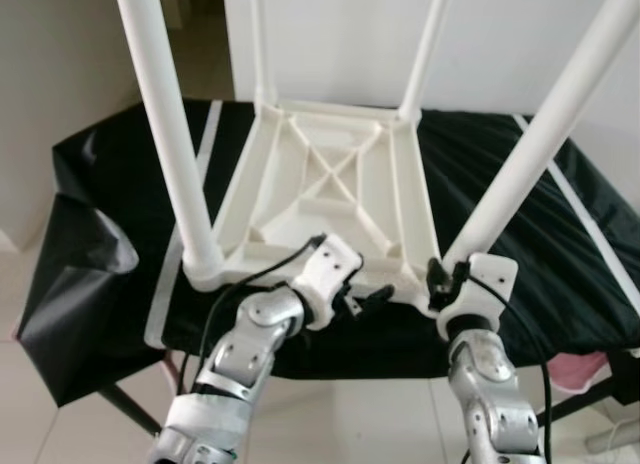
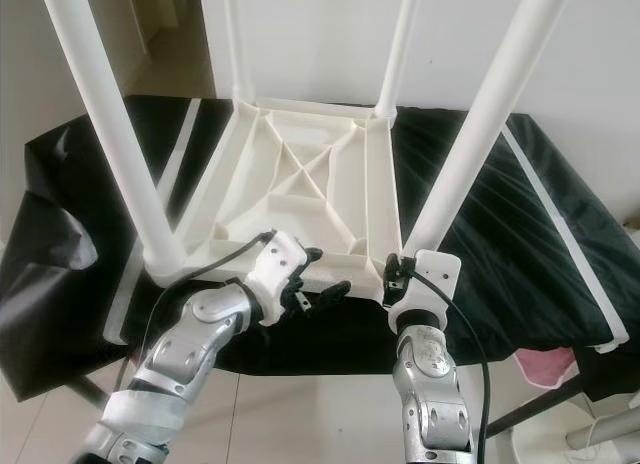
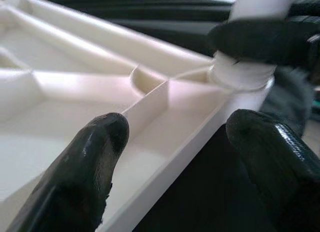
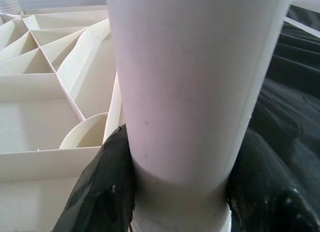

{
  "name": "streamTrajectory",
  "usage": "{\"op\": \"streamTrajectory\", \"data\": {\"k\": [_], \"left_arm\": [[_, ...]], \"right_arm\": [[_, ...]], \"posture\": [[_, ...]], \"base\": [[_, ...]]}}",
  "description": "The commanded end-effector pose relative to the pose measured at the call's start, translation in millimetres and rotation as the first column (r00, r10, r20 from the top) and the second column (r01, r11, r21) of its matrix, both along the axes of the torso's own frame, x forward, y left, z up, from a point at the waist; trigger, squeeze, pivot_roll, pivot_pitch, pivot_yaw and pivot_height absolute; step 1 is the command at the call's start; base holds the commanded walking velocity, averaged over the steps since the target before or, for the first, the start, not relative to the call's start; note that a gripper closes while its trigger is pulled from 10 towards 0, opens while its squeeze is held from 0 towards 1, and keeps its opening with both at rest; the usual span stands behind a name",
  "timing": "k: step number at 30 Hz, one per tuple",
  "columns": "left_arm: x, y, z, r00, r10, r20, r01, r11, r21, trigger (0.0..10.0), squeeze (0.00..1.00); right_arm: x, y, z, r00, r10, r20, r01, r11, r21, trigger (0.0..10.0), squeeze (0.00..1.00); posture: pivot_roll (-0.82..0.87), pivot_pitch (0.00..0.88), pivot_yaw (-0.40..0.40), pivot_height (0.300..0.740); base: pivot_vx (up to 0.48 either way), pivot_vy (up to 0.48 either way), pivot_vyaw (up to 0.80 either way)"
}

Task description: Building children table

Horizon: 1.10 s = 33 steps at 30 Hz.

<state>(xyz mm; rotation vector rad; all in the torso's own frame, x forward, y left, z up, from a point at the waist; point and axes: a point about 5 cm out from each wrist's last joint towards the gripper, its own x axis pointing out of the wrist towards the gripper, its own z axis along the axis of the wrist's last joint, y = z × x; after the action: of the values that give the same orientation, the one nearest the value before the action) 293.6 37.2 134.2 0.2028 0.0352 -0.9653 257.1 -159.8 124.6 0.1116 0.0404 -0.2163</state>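
A white plastic children's table [image 1: 330,184] lies upside down on a black-covered surface, its legs pointing up. My right gripper [image 1: 447,274] is shut on the base of the near right leg [image 1: 540,134]. In the right wrist view both black fingers [image 4: 100,192] press the sides of that leg [image 4: 190,92]. My left gripper [image 1: 368,292] is open at the table's near edge, left of that leg. In the left wrist view its fingers [image 3: 95,162] straddle the white rim [image 3: 165,157], one inside the ribbed underside, one outside. The near left leg [image 1: 165,134] stands free.
A black cloth [image 1: 520,244] with white stripes covers the work surface, hanging loose at the left [image 1: 80,284]. A white wall stands close behind. Something pink [image 1: 590,369] lies on the tiled floor at the lower right.
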Motion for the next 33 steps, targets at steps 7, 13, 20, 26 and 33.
{"op": "streamTrajectory", "data": {"k": [7, 13, 20, 26, 33], "left_arm": [[6.1, 1.6, 4, 0.988, 0.14, 0.062, -0.14, 0.99, -0.003, 10.0, 0.0], [6.9, -0.1, 4, 0.98, 0.177, 0.088, -0.177, 0.984, -0.01, 10.0, 0.0], [13.8, 6.3, 12, 0.967, 0.248, 0.058, -0.238, 0.96, -0.149, 10.0, 0.0], [10.8, 15.0, 12, 0.964, 0.253, 0.078, -0.235, 0.953, -0.193, 10.0, 0.0], [2.9, 24.2, 16, 0.97, 0.197, 0.139, -0.168, 0.966, -0.199, 10.0, 0.0]], "right_arm": [[-7.6, 3.5, -22, 0.994, -0.039, -0.104, 0.046, 0.996, 0.07, 10.0, 0.0], [-6.5, 4.5, -16, 0.999, 0.002, -0.047, 0.001, 0.998, 0.06, 10.0, 1.0], [-6.6, -7.9, -3, 0.997, 0.007, 0.073, -0.006, 1.0, -0.021, 10.0, 1.0], [-14.6, -18.4, -7, 0.994, 0.046, 0.102, -0.039, 0.997, -0.066, 10.0, 1.0], [-21.5, -29.2, -8, 0.974, 0.191, 0.126, -0.18, 0.979, -0.094, 10.0, 0.0]], "posture": [[-0.06, 0.0, -0.029, 0.74], [-0.05, 0.0, -0.03, 0.74], [-0.06, 0.0, -0.025, 0.74], [-0.06, 0.0, -0.024, 0.74], [-0.06, 0.0, -0.019, 0.74]], "base": [[0.0, 0.0, 0.0], [0.0, 0.0, 0.0], [0.0, 0.0, 0.0], [0.0, 0.0, 0.0], [0.0, 0.0, 0.0]]}}
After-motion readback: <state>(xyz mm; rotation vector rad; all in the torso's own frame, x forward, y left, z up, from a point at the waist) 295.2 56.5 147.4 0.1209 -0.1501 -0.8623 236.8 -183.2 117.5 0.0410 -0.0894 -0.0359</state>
